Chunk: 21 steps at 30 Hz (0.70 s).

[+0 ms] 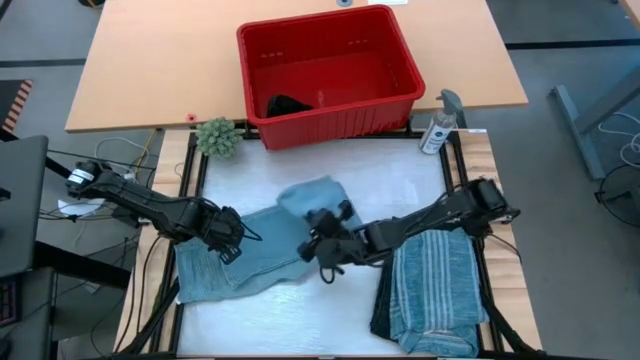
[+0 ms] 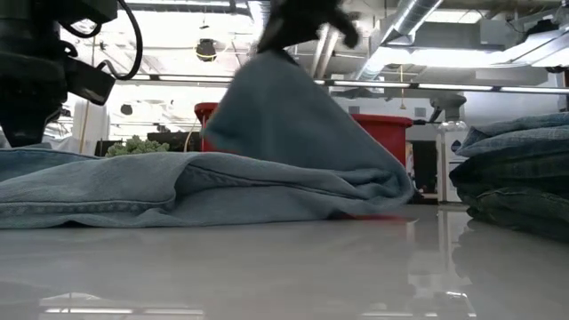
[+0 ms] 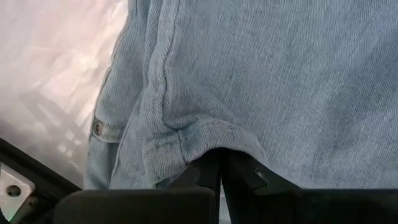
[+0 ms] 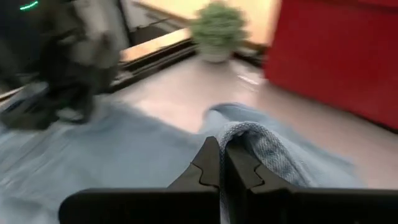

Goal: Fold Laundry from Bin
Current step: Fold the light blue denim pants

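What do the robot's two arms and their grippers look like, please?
Both arms are dark, slim and jointed, with black cables looping beside them. The left gripper and right gripper are black too; the wrist views show two dark, angular, wedge-tipped fingers on a broad black base.

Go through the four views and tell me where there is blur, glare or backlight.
High view: mostly sharp, evenly lit, the lifted denim and right gripper motion-blurred. Low view: bright ceiling lights behind, the lifted denim garment backlit, the glossy table mirroring it. Left wrist view: denim weave crisp, pale washed-out table in one corner. Right wrist view: background motion-blurred, the red bin and small green plant smeared.
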Each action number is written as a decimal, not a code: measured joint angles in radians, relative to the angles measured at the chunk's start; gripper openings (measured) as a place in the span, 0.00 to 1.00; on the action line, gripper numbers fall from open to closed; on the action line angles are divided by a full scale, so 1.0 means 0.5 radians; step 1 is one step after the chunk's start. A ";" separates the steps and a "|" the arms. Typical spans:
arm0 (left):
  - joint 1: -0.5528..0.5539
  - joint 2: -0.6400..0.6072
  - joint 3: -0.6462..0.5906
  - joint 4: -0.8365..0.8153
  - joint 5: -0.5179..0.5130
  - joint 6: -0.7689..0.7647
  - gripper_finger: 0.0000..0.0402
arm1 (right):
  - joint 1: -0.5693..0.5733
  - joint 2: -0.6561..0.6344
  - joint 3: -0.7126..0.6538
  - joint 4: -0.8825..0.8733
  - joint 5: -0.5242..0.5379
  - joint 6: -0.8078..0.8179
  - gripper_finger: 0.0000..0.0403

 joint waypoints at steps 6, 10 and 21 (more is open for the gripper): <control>0.000 -0.002 0.000 0.023 0.011 0.085 0.00 | -0.004 0.288 0.106 0.283 -0.334 -0.248 0.06; 0.000 -0.002 0.000 0.041 0.026 0.144 0.00 | 0.009 0.448 0.141 0.262 -0.687 -0.323 0.15; 0.001 -0.002 0.000 0.053 -0.121 0.296 0.00 | 0.018 0.379 0.143 0.158 -0.922 -0.320 0.63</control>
